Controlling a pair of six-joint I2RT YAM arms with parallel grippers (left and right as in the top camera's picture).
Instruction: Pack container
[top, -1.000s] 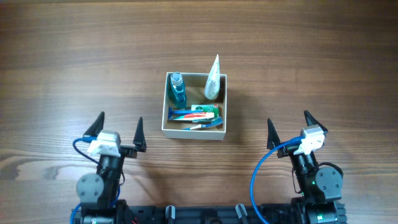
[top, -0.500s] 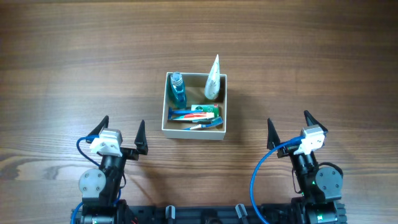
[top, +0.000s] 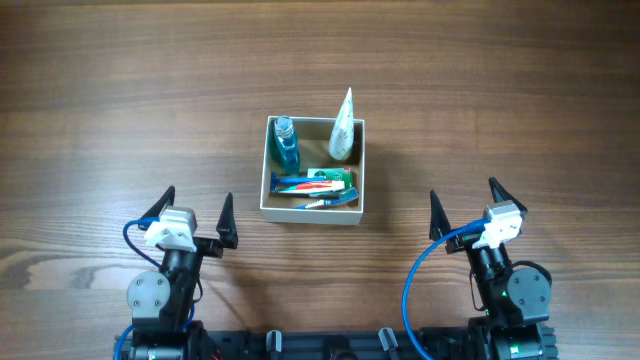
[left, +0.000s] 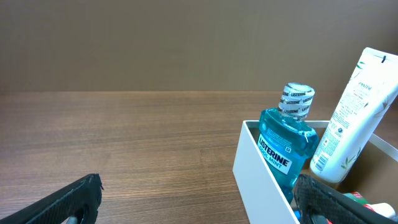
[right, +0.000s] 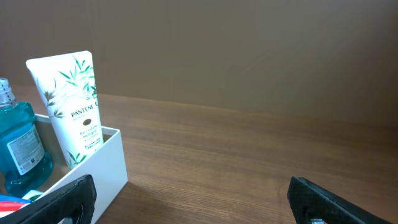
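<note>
The container (top: 361, 165), a square white-walled box, stands at the table's middle. In it a blue mouthwash bottle (top: 285, 146) stands at the back left, a white Pantene tube (top: 343, 126) leans at the back right, and a toothpaste box with toothbrushes (top: 314, 187) lies along the front. The container's wall (left: 261, 174), the bottle (left: 286, 146) and the tube (left: 354, 112) also show in the left wrist view; the right wrist view shows the wall (right: 93, 168) and the tube (right: 71, 106). My left gripper (top: 194, 212) and right gripper (top: 464, 203) are open and empty, near the front edge.
Bare wood-grain tabletop (top: 480, 90) surrounds the container on all sides. The arm bases sit at the front edge, with blue cables looping beside each.
The left arm settled slightly toward the front edge between one second ago and half a second ago. Nothing else has moved.
</note>
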